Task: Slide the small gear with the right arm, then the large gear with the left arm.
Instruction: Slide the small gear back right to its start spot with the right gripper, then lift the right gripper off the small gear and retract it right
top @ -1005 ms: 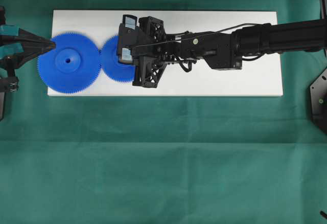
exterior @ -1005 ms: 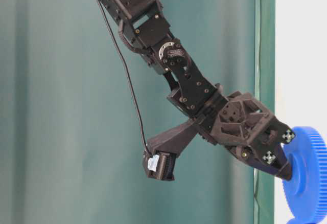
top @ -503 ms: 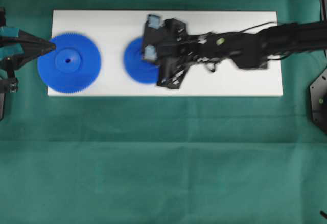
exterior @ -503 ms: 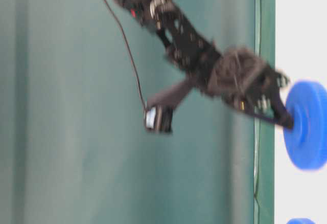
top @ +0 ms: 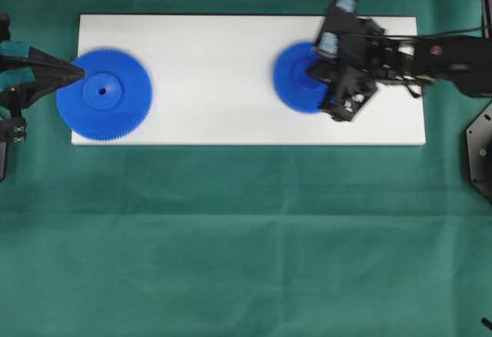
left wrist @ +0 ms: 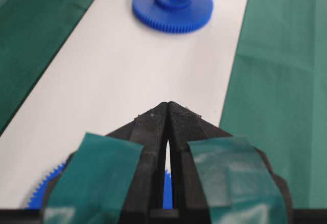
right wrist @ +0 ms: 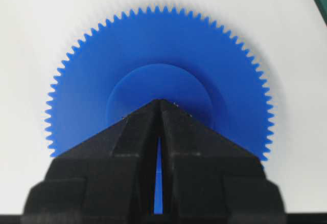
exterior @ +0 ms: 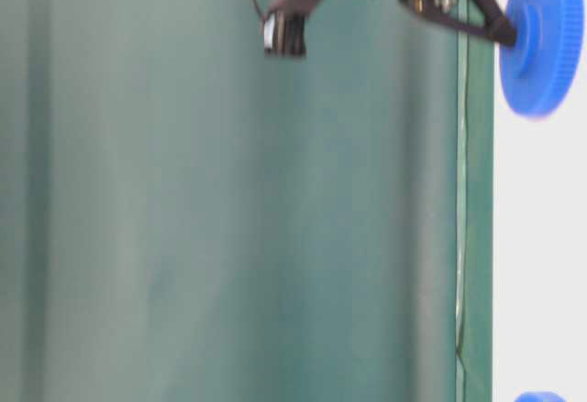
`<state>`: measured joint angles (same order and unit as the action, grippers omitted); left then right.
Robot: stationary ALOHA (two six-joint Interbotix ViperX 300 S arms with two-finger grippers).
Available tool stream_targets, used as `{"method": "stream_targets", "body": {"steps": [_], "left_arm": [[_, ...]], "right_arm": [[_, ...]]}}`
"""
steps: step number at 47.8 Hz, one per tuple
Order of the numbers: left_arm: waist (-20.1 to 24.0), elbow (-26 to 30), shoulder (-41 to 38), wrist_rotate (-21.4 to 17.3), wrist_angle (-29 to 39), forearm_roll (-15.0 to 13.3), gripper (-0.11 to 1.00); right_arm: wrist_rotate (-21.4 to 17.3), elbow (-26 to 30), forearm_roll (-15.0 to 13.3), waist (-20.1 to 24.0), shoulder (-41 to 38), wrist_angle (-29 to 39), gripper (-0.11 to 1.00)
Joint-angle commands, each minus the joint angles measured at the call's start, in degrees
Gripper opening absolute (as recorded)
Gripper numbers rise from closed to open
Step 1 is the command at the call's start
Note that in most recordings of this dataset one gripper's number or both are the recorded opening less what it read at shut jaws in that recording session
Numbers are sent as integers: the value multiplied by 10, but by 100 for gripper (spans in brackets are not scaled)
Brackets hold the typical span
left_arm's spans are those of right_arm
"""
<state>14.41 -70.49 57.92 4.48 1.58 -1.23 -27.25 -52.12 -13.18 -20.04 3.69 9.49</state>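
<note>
The small gear (top: 290,85) lies on the right half of the white board (top: 215,52), with the mostly black right gripper (top: 316,76) over it. In the right wrist view this gripper (right wrist: 159,102) is shut, its pointed tip resting on the raised hub of the small gear (right wrist: 153,45). The table-level view shows the same tip (exterior: 505,33) against the small gear (exterior: 543,37). The large gear (top: 104,94) sits at the board's left end. My left gripper (top: 76,68), with teal parts, is shut, its tip over that gear's upper left rim. The left gripper (left wrist: 167,104) hangs above the large gear (left wrist: 40,196).
Green cloth (top: 246,245) covers the table around the board. A black mount (top: 481,152) stands at the right edge. A long stretch of bare board lies between the two gears. The board's right end is close behind the right gripper.
The right arm has drawn back to the right, sliding the small gear away from the large gear to the board's right half. The left arm and large gear have stayed still.
</note>
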Motion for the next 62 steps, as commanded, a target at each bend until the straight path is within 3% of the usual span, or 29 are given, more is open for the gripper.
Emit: {"method": "stream_targets", "body": {"steps": [1, 16, 30, 49, 62], "left_arm": [[-1, 5, -2, 2, -5, -2, 0], [-2, 1, -1, 4, -4, -2, 0], [-2, 1, 1, 4, -4, -2, 0], [-2, 0, 1, 4, -4, -2, 0], [-3, 0, 1, 4, -4, -2, 0]], "right_arm": [[-15, -62, 2, -12, 11, 5, 50], [-71, -153, 2, -26, 97, -2, 50], [-87, -198, 2, -39, 169, -2, 50], [-86, -187, -11, -39, 185, -4, 50], [-86, -156, -47, -38, 240, -4, 50]]}}
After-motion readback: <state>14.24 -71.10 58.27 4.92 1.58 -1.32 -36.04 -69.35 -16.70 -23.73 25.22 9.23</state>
